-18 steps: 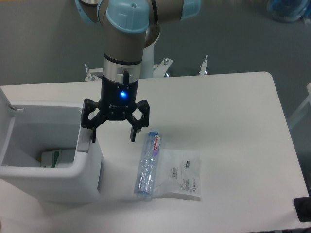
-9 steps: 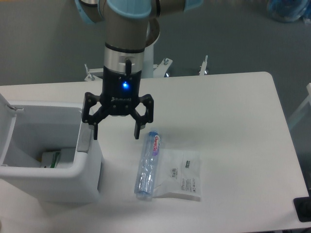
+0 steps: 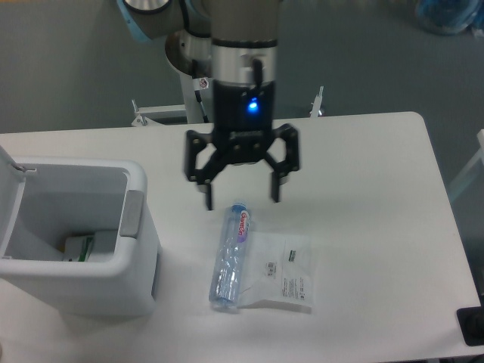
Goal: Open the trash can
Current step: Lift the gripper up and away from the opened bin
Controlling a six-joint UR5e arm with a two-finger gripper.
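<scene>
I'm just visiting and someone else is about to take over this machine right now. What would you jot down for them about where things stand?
Gripper: jaws open, holding nothing, hanging above the table just past the top of the clear bottle.
Trash can: at the table's left edge, lid already swung up, inside visible with a white and green packet at the bottom. Grey push tab on its right rim is untouched now.
Bottle lies on its side beside a clear plastic bag.
Done: the can looks open.
Left: probably nothing beyond confirming the lid stays up.

Probably a robotics lab: white table [image 3: 363, 151], grey floor [image 3: 76, 68].
</scene>
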